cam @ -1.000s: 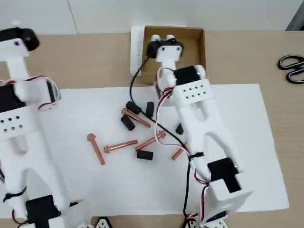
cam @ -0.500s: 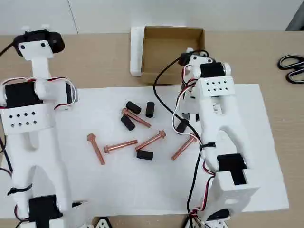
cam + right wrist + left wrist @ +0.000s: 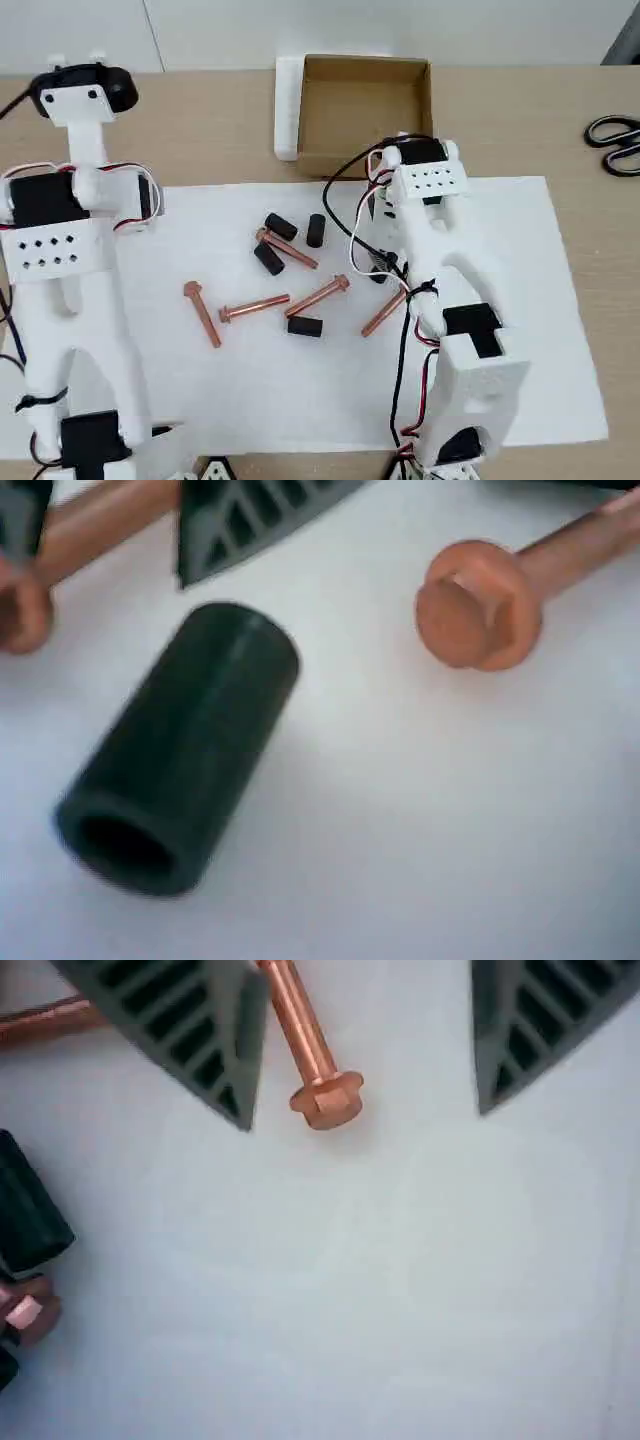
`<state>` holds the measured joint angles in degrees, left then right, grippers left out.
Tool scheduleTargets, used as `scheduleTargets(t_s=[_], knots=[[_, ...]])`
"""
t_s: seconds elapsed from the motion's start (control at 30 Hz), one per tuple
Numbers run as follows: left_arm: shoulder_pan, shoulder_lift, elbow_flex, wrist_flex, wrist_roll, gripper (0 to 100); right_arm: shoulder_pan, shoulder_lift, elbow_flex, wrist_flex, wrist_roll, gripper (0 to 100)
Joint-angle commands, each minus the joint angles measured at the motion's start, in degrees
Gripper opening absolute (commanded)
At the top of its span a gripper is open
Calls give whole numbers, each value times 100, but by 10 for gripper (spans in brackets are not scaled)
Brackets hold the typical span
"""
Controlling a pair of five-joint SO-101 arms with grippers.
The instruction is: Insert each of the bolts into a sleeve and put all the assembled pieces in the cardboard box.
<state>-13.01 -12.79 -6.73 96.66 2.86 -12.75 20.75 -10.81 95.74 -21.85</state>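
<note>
Now that the right arm (image 3: pixel 430 220) has been drawn back from above the cardboard box (image 3: pixel 365 105) and folded down over the white paper (image 3: pixel 520 300), a fresh pick is judged to be in hand rather than a drop. Five bolts (image 3: pixel 255 305) and five sleeves (image 3: pixel 305 326) can be counted loose on the paper in the high view. None is seen joined, so the task is judged to be at its very start. The left arm (image 3: pixel 60 250) was swung a little towards the middle a second ago and has been kept still since.

The right arm is bent sharply, with its wrist lowered close over the paper just short of the box. The right fingers (image 3: pixel 230 520) are seen parted, with nothing gripped. A sleeve (image 3: pixel 180 760) lies on its side close beneath them, a bolt shank is seen through their gap, and a second bolt's head (image 3: pixel 478 605) lies near the sleeve. The left arm is reached forward along the left side of the desk (image 3: pixel 200 120). The left fingers (image 3: pixel 215 1050) are spread wide and nothing is held; a bolt (image 3: pixel 310 1045) lies on the paper in the gap between them.
</note>
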Motion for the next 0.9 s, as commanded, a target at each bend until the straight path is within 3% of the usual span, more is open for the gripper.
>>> scheduleTargets(t_s=[0.0, 0.17, 0.87], knots=[[53, -193, 13, -114, -35, 141, -57, 4, -132, -101, -220, 118], [53, -202, 13, -114, -35, 141, -84, 13, -132, -154, -484, 225], [53, -193, 13, -105, -62, 141, -523, 207, -114, -804, -721, 226]])
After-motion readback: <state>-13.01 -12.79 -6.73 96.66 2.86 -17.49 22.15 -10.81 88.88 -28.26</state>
